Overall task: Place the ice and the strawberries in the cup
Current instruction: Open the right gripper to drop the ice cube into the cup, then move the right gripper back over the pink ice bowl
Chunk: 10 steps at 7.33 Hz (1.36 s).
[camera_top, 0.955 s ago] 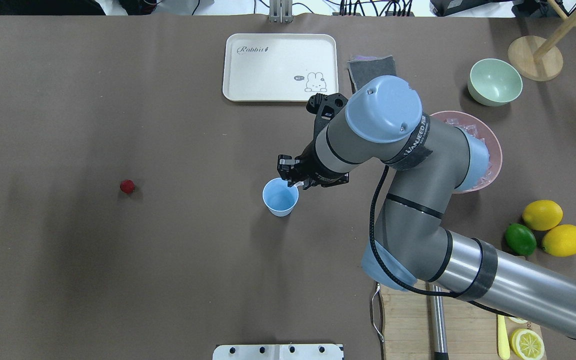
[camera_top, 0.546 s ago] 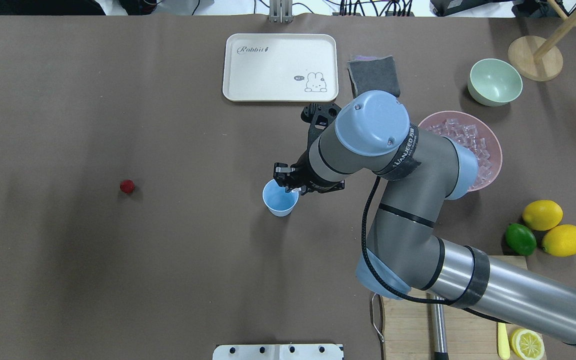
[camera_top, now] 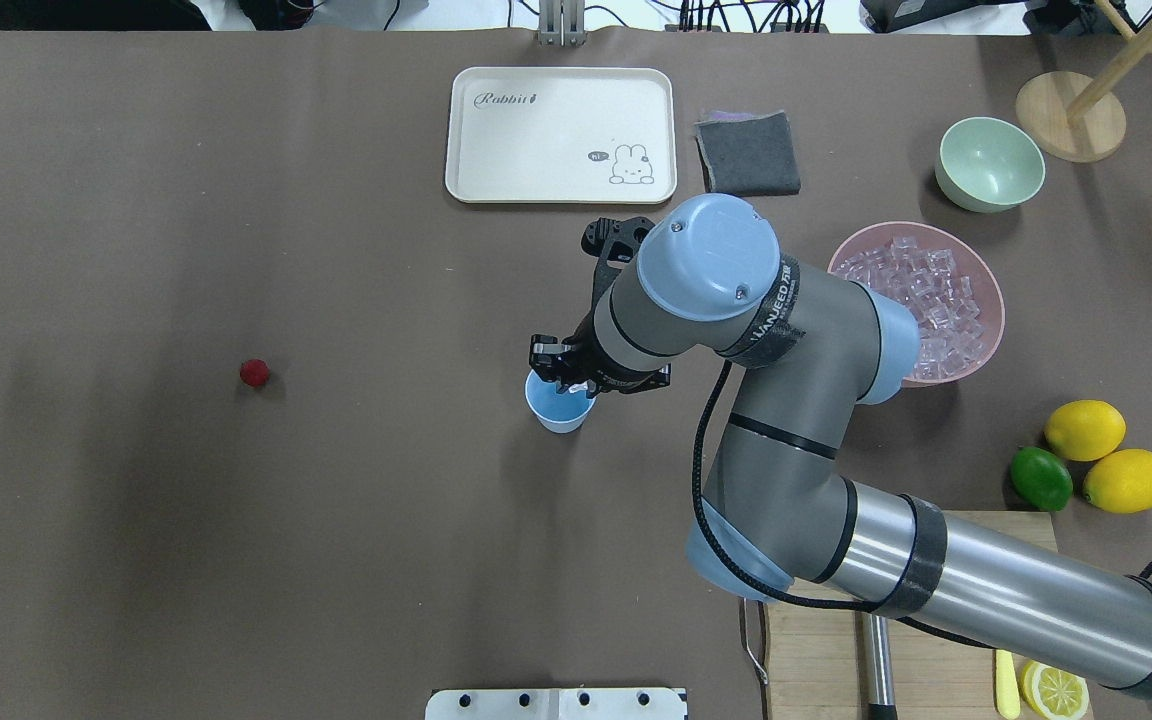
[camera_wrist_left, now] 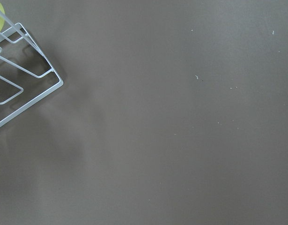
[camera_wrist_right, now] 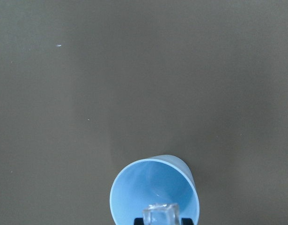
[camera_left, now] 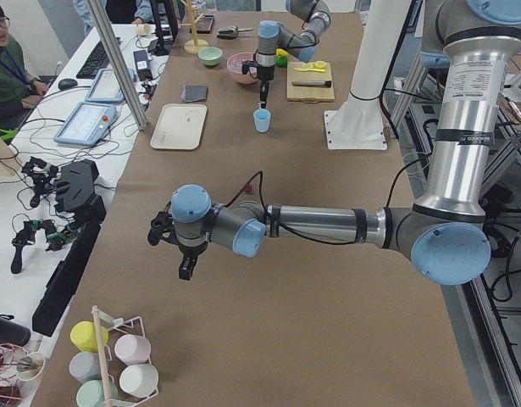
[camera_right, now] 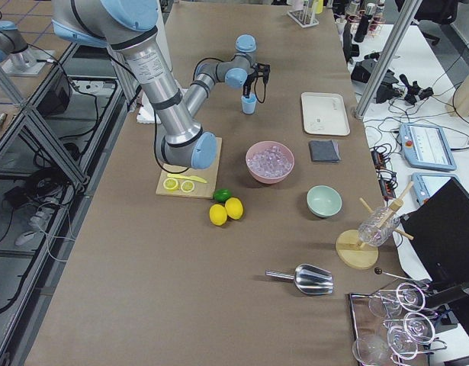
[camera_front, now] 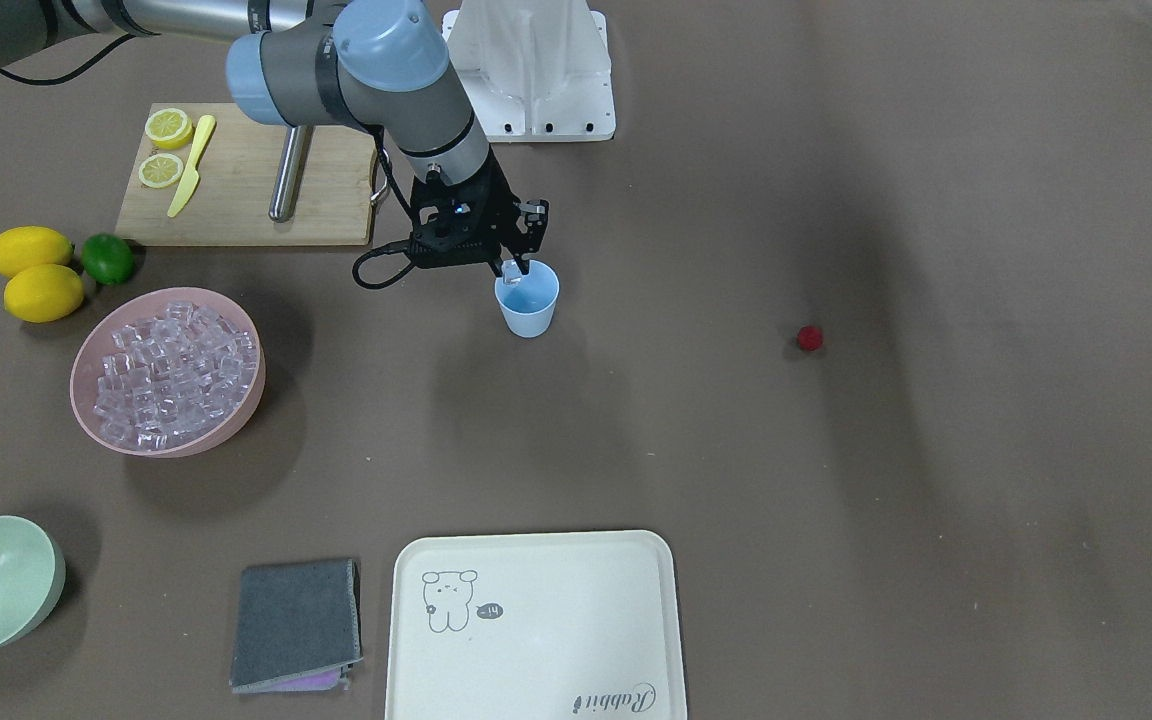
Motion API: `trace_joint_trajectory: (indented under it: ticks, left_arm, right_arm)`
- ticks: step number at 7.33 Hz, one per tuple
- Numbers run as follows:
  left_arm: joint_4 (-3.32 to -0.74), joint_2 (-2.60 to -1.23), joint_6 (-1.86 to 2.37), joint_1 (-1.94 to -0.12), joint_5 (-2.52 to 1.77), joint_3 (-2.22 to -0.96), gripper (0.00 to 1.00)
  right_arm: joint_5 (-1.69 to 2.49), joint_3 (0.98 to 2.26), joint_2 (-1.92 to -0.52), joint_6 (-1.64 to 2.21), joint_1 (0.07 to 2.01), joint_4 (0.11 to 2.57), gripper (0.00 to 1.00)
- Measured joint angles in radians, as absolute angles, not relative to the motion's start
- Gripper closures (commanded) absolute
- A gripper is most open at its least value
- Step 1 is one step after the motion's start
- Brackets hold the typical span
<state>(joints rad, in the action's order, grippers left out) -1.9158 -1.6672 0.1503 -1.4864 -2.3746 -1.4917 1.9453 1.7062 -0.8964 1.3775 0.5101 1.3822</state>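
Jaws of right gripper (camera_front: 513,268) closed on clear glassy ice cube (camera_wrist_right: 160,214); to be centred over light blue plastic cup (camera_wrist_right: 148,183), then released.

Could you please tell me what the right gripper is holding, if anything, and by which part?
The right gripper pinches one ice cube by its opposite side faces, over the cup.

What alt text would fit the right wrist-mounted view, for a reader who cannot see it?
A clear ice cube, pinched by the right gripper at the picture's bottom edge, hangs over the open mouth of a light blue cup. The cup stands upright on a plain brown table, and its visible inside looks empty.
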Motion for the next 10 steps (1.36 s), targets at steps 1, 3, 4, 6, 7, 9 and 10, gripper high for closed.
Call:
trace_joint_trajectory:
  ticks: [1,3,4,6,7,9,10]
  left_arm:
    - [-1.916,-1.668,0.15,-1.486,-2.375,-1.488,0.02]
    - [-1.916,-1.672,0.15,-1.486,-2.375,-1.479,0.02]
    - [-1.916,-1.674,0.15,-1.486,-2.375,-1.476,0.02]
    - [-1.916,-1.675,0.15,-1.486,-2.375,-1.475,0.02]
    - [-1.916,-1.674,0.15,-1.487,-2.375,-1.476,0.02]
    - [-1.917,-1.674,0.151,-1.488,-2.379,-1.483,0.02]
    - [-1.917,-1.675,0.151,-1.488,-2.38,-1.485,0.02]
  right_arm:
    - [1.945,1.701,-0.89,1.378,0.508,1.382,0.62]
    - [1.941,1.679,-0.868,1.381,0.507,1.382,0.02]
    - [1.94,1.67,-0.863,1.383,0.506,1.382,0.01]
    - [1.944,1.672,-0.861,1.386,0.509,1.382,0.01]
    - [1.965,1.687,-0.863,1.387,0.516,1.382,0.01]
    - [2.084,1.765,-0.909,1.385,0.583,1.391,0.01]
    - [2.151,1.812,-0.959,1.373,0.633,1.392,0.01]
